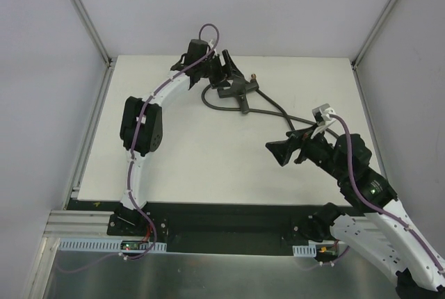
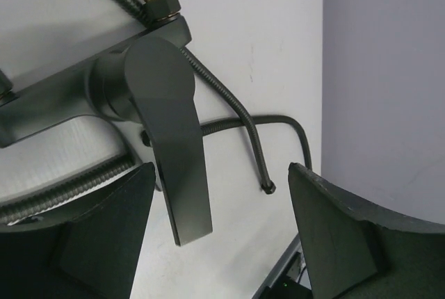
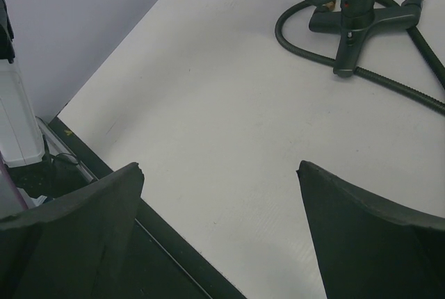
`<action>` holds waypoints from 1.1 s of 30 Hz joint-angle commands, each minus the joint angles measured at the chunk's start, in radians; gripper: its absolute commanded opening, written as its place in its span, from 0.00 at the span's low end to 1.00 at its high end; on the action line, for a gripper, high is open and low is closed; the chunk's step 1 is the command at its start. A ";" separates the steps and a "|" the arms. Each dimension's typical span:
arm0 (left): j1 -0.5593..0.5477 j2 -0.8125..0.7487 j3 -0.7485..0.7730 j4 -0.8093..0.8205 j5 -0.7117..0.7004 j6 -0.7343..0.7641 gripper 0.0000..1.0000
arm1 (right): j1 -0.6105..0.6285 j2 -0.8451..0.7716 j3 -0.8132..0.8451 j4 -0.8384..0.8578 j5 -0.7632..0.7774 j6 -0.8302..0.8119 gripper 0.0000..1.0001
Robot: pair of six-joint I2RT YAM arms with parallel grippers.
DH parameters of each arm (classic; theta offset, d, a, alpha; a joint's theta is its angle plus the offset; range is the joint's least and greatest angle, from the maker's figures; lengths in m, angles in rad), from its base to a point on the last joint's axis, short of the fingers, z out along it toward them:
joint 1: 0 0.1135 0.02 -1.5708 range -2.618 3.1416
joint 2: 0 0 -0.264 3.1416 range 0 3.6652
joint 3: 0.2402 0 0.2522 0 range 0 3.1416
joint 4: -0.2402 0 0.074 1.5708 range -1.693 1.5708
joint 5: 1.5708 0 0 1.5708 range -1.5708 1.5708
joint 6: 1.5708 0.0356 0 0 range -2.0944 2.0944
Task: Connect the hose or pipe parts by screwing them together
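The black T-shaped fitting (image 1: 237, 91) lies at the back of the white table, with a brass tip (image 1: 254, 75) pointing to the back. Its flat lever (image 2: 170, 139) hangs down between the fingers of my left gripper (image 2: 221, 167), nearer the left finger (image 2: 104, 243), with a gap on both sides. That gripper (image 1: 228, 76) is open. The dark-grey hose (image 1: 274, 112) loops from the fitting toward the right, and one end connector (image 2: 268, 188) lies loose on the table. My right gripper (image 1: 284, 144) hovers open and holds nothing. The right wrist view shows the fitting (image 3: 351, 14) and hose (image 3: 299, 42) far ahead.
A dark rail (image 3: 160, 243) runs along the table's near edge below my right gripper (image 3: 219, 167). Grey walls (image 2: 382, 69) close in the table's left, back and right sides. Purple cables (image 1: 163, 90) run along both arms.
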 commanded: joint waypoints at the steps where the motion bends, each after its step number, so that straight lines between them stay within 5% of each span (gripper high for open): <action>1: 0.005 0.043 -0.006 0.137 0.181 -0.154 0.75 | -0.003 0.017 0.055 0.029 -0.023 -0.006 0.96; 10: 0.025 0.068 -0.061 0.311 0.255 -0.299 0.74 | -0.002 0.000 0.023 0.089 -0.086 -0.023 0.96; 15: 0.024 0.095 -0.141 0.540 0.321 -0.489 0.64 | -0.003 0.004 0.019 0.086 -0.071 -0.014 0.96; 23: 0.025 0.105 -0.170 0.609 0.333 -0.557 0.55 | -0.003 0.006 0.009 0.103 -0.063 0.010 0.96; 25: 0.027 0.108 -0.166 0.631 0.338 -0.574 0.49 | -0.003 0.012 0.012 0.106 -0.064 0.017 0.96; 33: 0.028 0.091 -0.137 0.649 0.347 -0.589 0.00 | -0.003 0.004 0.012 0.104 -0.063 0.027 0.96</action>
